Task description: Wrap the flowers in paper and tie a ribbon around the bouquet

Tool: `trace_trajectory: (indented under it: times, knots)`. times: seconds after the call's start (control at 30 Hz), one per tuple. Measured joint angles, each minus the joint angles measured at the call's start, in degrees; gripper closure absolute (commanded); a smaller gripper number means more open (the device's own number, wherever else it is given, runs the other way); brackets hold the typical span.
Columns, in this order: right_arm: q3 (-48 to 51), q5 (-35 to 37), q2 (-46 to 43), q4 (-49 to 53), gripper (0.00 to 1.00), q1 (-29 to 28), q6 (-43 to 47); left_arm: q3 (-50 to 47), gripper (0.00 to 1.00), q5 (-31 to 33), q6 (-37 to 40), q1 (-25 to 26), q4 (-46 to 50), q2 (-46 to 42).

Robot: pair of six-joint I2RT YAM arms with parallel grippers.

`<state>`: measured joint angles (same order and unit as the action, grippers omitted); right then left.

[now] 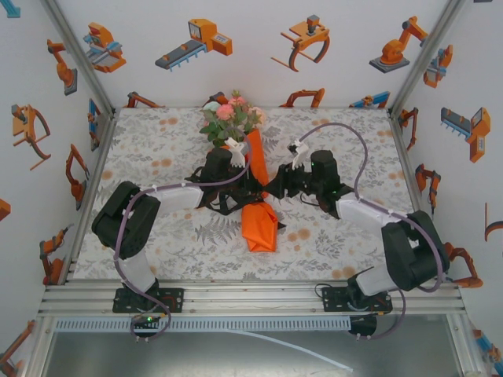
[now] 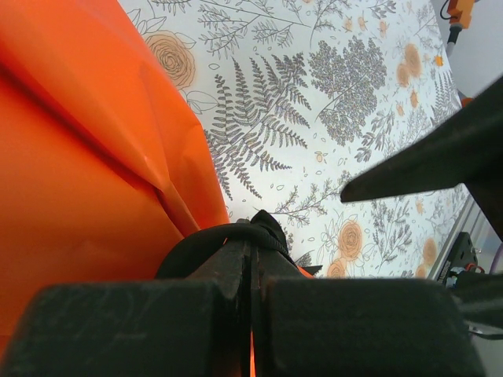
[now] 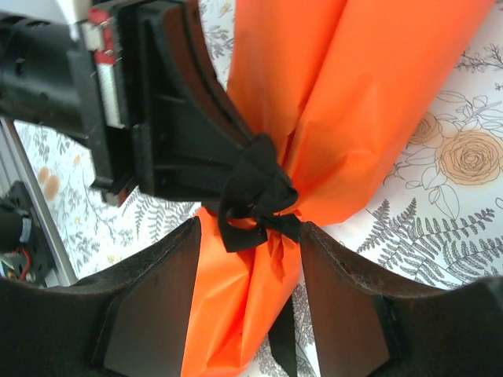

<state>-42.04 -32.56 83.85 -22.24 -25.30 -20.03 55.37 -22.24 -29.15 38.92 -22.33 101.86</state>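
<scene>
The bouquet (image 1: 255, 161) is lying flat around the middle of the worktop (image 1: 157, 149). The flowers (image 1: 233, 116) point at the far side and the orange paper (image 1: 261, 228) runs down toward the near edge. Both arms reach in from either side and meet at its waist.

The black ribbon (image 3: 255, 196) is cinched round the paper there, bunched into a knot with a tail hanging off it. The left tool (image 2: 251, 259) is clamped tight on the ribbon: fingers pressed together, a loop of it bulging just past the tips, paper right up against it. From the right wrist camera you can see that same tool coming in from the left and pinching the knot.

The right tool (image 3: 250, 236) stands fairly wide, with one finger on each side of the pinched-in paper and the knot just beyond the tips. I can't tell if the pads actually touch the paper, but it's not gripping the ribbon. The paper flares out on both sides of the knot.
</scene>
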Motion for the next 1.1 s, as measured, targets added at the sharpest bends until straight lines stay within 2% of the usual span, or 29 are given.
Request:
trace_trajectory:
  times: [0.3, 0.67, 0.97, 1.03, 1.1]
  knots:
    - [0.0, 0.48, 6.97, -4.02, 0.53, 0.0, -2.71, 0.0, 1.0, -0.13, 0.0, 0.0, 0.02, 0.0]
    - [-0.76, -2.47, 12.41, -8.81, 0.58, 0.0, -4.26, -0.02, 1.0, 0.13, 0.09, -0.39, 0.26, 0.02]
    - [-1.09, -7.65, 15.26, -14.99, 0.54, 0.2, -5.95, 0.0, 1.0, 0.35, 0.26, -0.81, 0.28, 0.0]
    - [-1.09, -9.14, 15.96, -16.65, 0.57, 0.33, -6.29, 0.0, 1.0, 0.35, 0.37, -0.87, 0.35, 0.02]
    - [-1.09, -10.51, 16.63, -18.16, 0.65, 0.42, -6.91, 0.0, 1.0, 0.37, 0.46, -0.94, 0.44, 0.0]
